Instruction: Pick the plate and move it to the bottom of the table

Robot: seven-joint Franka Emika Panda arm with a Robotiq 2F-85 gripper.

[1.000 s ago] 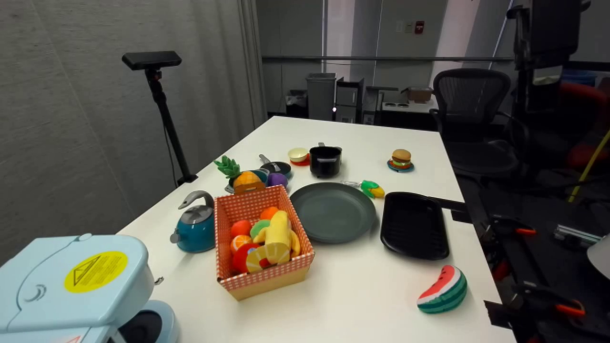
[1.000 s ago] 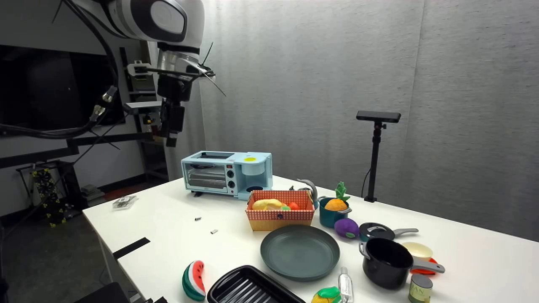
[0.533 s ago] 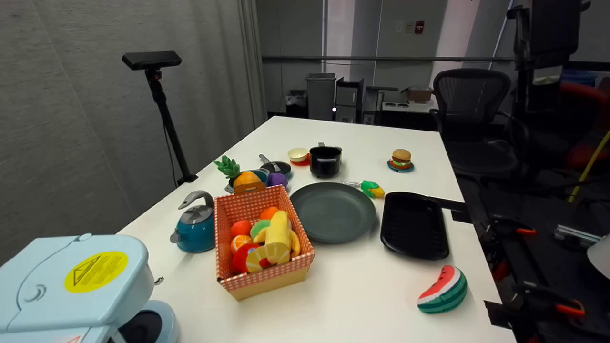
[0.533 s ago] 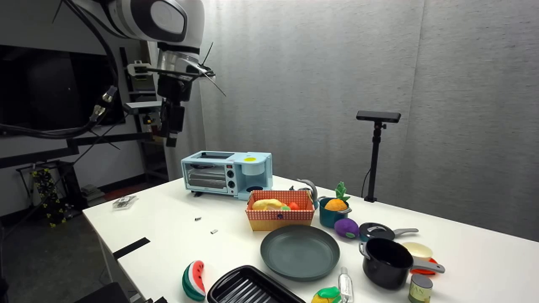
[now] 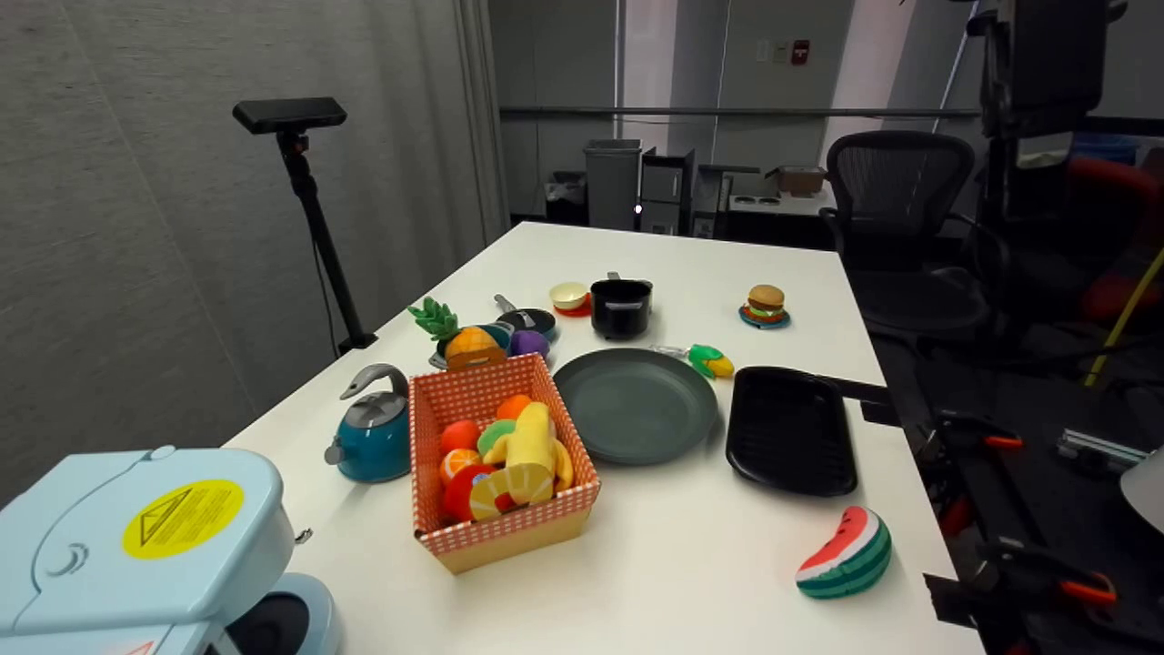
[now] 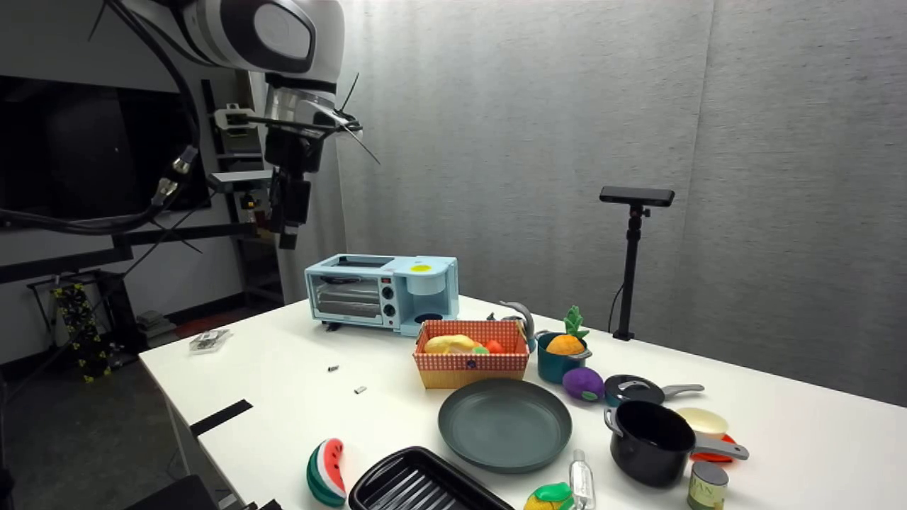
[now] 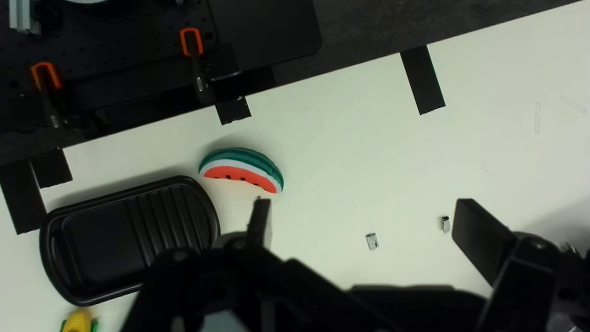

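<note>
Below my gripper I see two small metallic pieces; a watermelon slice lies off to one side of it, a black tray farther out that way, and a red-checked fruit basket stands well apart.

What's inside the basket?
Toy fruit: in an exterior view, yellow pieces, an orange slice, a green piece and a red ball show. Anything beneath them in the basket is covered, so unknown.
</note>
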